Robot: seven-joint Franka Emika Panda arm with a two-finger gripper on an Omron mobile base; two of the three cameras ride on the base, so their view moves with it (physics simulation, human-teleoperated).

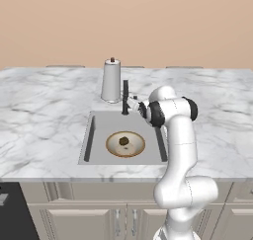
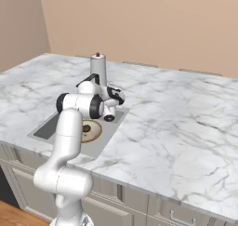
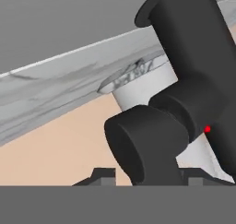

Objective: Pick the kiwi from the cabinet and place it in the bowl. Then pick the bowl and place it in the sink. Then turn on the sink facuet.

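Zero writing: we can't spot any brand, label or readable text anywhere on what we see.
Cabinet fronts: beige doors (image 1: 74, 219) sit nearest to us under the counter, with small silver handles.
Arm: our white arm (image 1: 179, 150) rises in front of the counter and bends over the right end of the sink.
Sink: the grey basin (image 1: 101, 128) is set in the white marble counter (image 1: 39, 115), dark slot down its left side in the left base view.
Bowl: the bowl (image 1: 125, 144) sits on the sink floor, about mid-basin, cream inside with a tan rim.
Kiwi: the kiwi (image 1: 124, 140) is a small dark lump lying inside the bowl, near its middle.
Gripper: our gripper (image 1: 132, 104) is up at the back edge of the sink, right against the faucet. In the hand view we only get the very tips (image 3: 103, 174) at the bottom, one on each side of the black lever stub. We honestly can't tell how wide the jaws stand or whether they actually touch it.
Faucet: the black faucet (image 1: 125, 97) stands upright on the back rim; close up (image 3: 184, 66) we see a thick post with a round side lever (image 3: 145, 142) and a tiny red dot.
Paper-towel roll: the pale grey roll (image 1: 111, 81) stands just behind the faucet, dark knob on top.
Wall: plain tan wall (image 1: 126, 21) at the far back.
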